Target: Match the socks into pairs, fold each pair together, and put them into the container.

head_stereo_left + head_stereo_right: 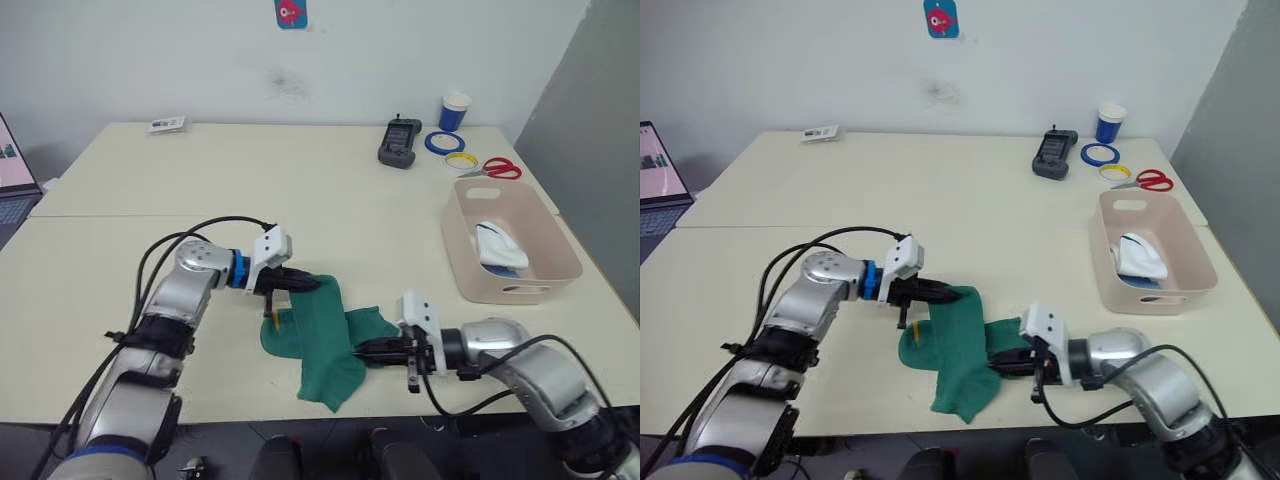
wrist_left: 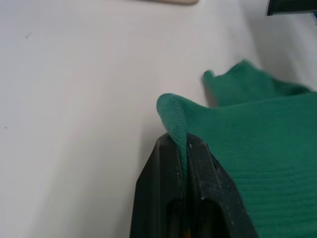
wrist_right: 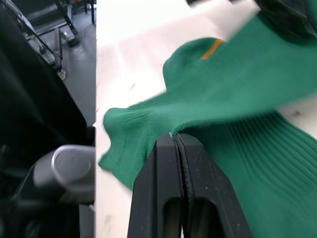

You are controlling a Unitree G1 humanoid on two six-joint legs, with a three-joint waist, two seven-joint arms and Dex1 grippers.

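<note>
Dark green socks (image 1: 325, 345) lie bunched near the table's front edge, at least two layers overlapping. My left gripper (image 1: 312, 285) is shut on the toe end of the upper green sock (image 2: 237, 139), held a little off the table. From the right, my right gripper (image 1: 363, 348) is shut on a fold of the green fabric (image 3: 233, 94) at its right side. The pale pink container (image 1: 480, 290) stands at the right of the table. Inside it a white sock (image 1: 495, 243) rests on a bit of light blue sock (image 1: 507, 270).
At the back right are a blue-and-white cup (image 1: 455, 110), a blue tape roll (image 1: 443, 142), a yellow tape roll (image 1: 461, 160), red scissors (image 1: 495, 168) and a black device (image 1: 400, 142). A small card (image 1: 166, 124) lies at the back left, a laptop (image 1: 12, 185) at the far left.
</note>
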